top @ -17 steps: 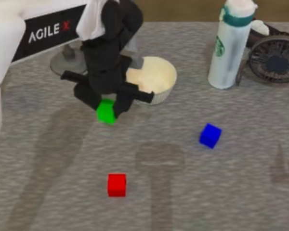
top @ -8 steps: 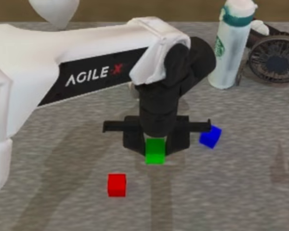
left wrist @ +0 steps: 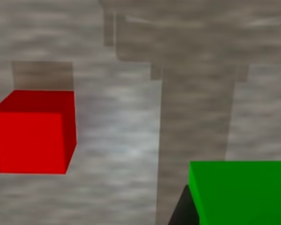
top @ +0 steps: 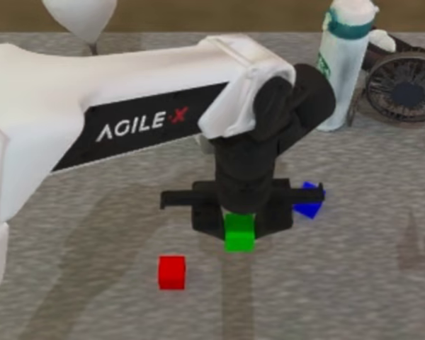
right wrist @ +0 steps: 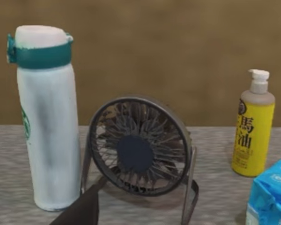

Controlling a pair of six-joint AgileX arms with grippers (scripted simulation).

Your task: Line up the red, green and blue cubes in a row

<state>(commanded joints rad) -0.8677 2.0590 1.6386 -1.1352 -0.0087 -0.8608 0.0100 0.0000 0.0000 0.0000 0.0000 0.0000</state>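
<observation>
Between cubes, left hand (closed) grips green cube.

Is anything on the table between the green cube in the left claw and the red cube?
Nothing visible. The left claw holds the green cube, and only bare table lies between it and the red cube.

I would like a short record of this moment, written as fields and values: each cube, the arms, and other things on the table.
left gripper: over the table's middle, shut on the small bright green cube
small bright red cube: on the grey table, left of the green cube, apart from it
small deep blue cube: right of the gripper, partly hidden by it
right arm: not in the top view
tall white bottle with teal collar: far right side
small black wire fan: beside the bottle
row: not yet formed
</observation>
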